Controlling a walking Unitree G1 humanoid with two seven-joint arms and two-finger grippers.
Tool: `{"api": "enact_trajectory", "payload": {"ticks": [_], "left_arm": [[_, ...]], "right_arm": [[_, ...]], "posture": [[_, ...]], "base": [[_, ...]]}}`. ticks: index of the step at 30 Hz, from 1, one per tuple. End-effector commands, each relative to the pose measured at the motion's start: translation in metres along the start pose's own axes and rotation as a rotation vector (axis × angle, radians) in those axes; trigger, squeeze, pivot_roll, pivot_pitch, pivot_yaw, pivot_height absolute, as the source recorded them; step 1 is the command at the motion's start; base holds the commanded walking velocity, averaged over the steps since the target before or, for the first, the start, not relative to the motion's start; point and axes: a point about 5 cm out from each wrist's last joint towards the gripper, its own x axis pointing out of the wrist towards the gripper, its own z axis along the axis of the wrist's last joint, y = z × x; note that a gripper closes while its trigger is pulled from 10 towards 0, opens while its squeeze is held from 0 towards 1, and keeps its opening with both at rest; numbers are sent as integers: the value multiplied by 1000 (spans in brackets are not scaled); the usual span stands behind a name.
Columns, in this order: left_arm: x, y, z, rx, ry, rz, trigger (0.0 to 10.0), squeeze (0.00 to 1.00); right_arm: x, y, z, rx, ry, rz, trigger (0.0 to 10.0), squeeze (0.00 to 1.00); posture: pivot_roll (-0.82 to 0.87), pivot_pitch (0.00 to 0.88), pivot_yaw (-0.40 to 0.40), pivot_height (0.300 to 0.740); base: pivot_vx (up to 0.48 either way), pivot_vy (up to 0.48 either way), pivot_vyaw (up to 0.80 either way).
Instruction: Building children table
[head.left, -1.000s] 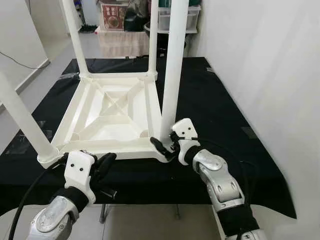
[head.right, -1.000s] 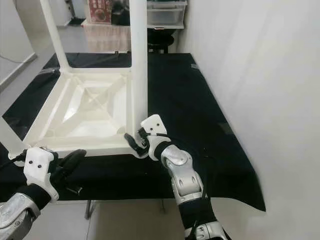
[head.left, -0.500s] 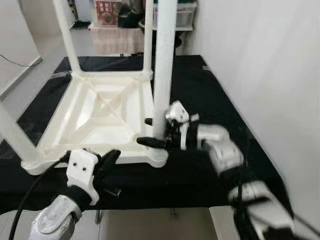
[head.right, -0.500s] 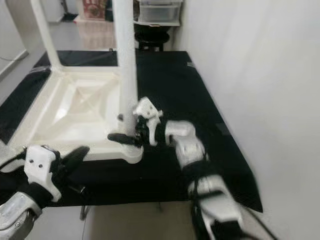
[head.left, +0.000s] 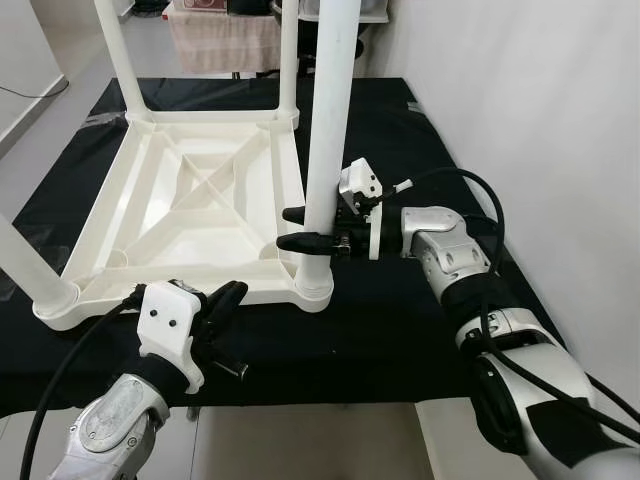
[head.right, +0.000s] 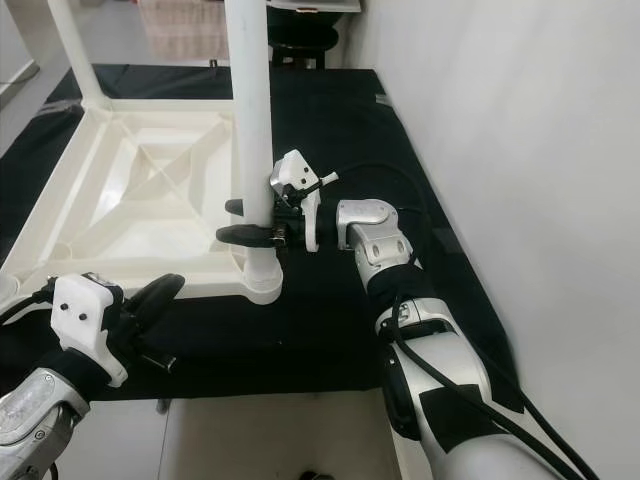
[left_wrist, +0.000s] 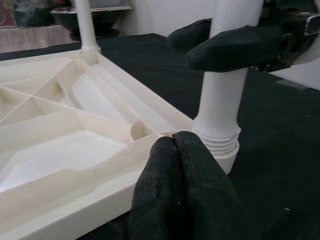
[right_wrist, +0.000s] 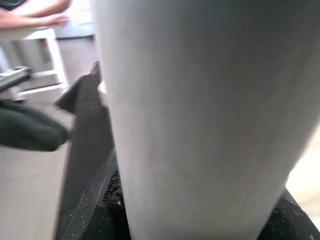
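A white plastic children's table (head.left: 150, 165) lies upside down on a black-covered surface (head.left: 400, 320), its legs pointing up. My right gripper (head.left: 298, 228) reaches in from the right and is shut on the near right leg (head.left: 325, 120), one black finger behind it and one in front, a little above the leg's threaded base (left_wrist: 220, 130). That leg (right_wrist: 200, 110) looms close in the right wrist view. My left gripper (head.left: 225, 300) is shut on nothing, with its fingertips (left_wrist: 185, 190) just before the table's near rim.
Three other legs stand up: far left (head.left: 120, 50), far right (head.left: 288, 50) and near left (head.left: 25, 265). A white wall (head.left: 560, 120) runs close along the right. Boxes and a draped bench (head.left: 225, 40) stand beyond the far edge.
The camera has shifted. My right gripper has risen from the table's near right corner and closed around the leg higher up. My left gripper has kept its place.
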Motion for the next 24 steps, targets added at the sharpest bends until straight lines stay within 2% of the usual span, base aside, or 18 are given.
{"api": "enact_trajectory", "payload": {"ticks": [1, 2, 3, 4, 5, 6, 9, 10, 13, 14, 15, 16, 17, 19, 20, 22, 23, 24], "left_arm": [[-2, 1, 0, 3, 15, 9, 10000, 0], [-2, 2, 0, 3, 14, 9, 10000, 0], [-2, 2, 0, 3, 14, 9, 10000, 0], [-2, 5, 1, 4, 14, 10, 10000, 0], [-2, 5, 1, 4, 14, 10, 10000, 0], [-1, 10, 2, 6, 14, 13, 10000, 0], [0, 12, 1, 7, 15, 14, 10000, 0], [3, 13, 0, 7, 17, 11, 10000, 0], [4, 13, -1, 7, 18, 9, 10000, 0], [6, 14, -1, 8, 20, 5, 10000, 0], [7, 14, -2, 11, 22, 6, 10000, 0], [7, 14, -2, 11, 22, 6, 10000, 0], [7, 15, -2, 14, 23, 17, 10000, 0], [6, 16, -3, 16, 23, 25, 10000, 0], [7, 16, -3, 16, 22, 33, 10000, 0], [8, 17, -3, 15, 21, 34, 10000, 0], [8, 17, -3, 15, 21, 34, 10000, 0], [8, 18, -3, 12, 22, 30, 10000, 0]], "right_arm": [[-5, 5, -28, 60, 104, -124, 0, 0], [-7, 11, -39, 89, 132, -209, 0, 0], [-7, 11, -39, 89, 132, -209, 0, 0], [3, 47, -62, 191, 185, -409, 0, 0], [3, 47, -62, 191, 185, -409, 0, 0], [4, 95, -68, 295, 216, -684, 0, 0], [8, 102, -65, 278, 210, -689, 0, 0], [12, 94, -65, 262, 192, -678, 0, 0], [13, 88, -65, 256, 183, -676, 0, 0], [14, 77, -66, 246, 176, -684, 0, 0], [14, 69, -66, 241, 172, -699, 4000, 0], [14, 69, -66, 241, 172, -699, 4000, 0], [15, 62, -65, 236, 157, -701, 10000, 0], [15, 59, -63, 235, 149, -708, 10000, 0], [17, 56, -58, 225, 119, -671, 10000, 1000], [20, 55, -43, 216, 66, -591, 10000, 1000], [20, 55, -43, 216, 66, -591, 10000, 1000], [22, 57, -32, 202, 40, -557, 10000, 1000]], "posture": [[88, 248, -104, 740], [88, 248, -104, 740], [88, 248, -104, 740], [63, 262, -91, 740], [63, 262, -91, 740], [52, 268, -69, 740], [34, 257, -55, 740], [46, 245, -55, 740], [46, 245, -55, 740], [58, 238, -61, 740], [65, 233, -66, 740], [65, 233, -66, 740], [68, 229, -67, 740], [68, 229, -67, 740], [70, 224, -72, 740], [70, 222, -75, 740], [70, 222, -75, 740], [70, 220, -75, 740]], "base": [[0, 0, 0], [0, 0, 0], [0, 0, 0], [0, 0, 0], [0, 0, 0], [0, 0, 0], [0, 0, 0], [0, 0, 0], [0, 0, 0], [0, 0, 0], [0, 0, 0], [0, 0, 0], [0, 0, 0], [0, 0, 0], [0, 0, 0], [0, 0, 0], [0, 0, 0], [0, 0, 0]]}}
